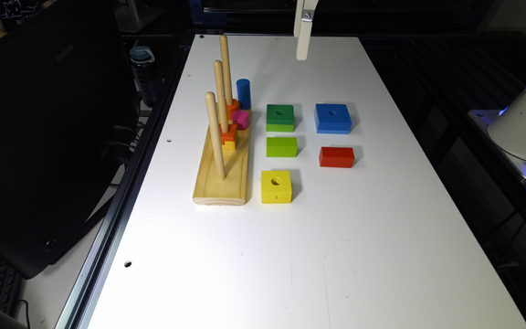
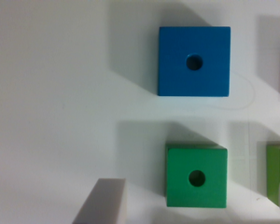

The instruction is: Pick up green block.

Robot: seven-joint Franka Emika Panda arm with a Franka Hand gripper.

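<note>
Tool (image 1: 303,43) hangs from the top edge of the exterior view, pointing straight down, well above the table. Wrist view: two pale fingertips (image 2: 102,203) at the frame edge, spread wide apart, nothing between them. White arm base sits at the exterior view's right.

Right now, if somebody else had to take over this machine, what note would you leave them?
Claw: high above the table's far end, holding nothing; open or shut is unclear.
Green block: flat on the table, between the blue square block and the wooden peg board, lime-green block just in front.
Done: nothing gripped.
Left: descend over the green block, grip, lift.
</note>
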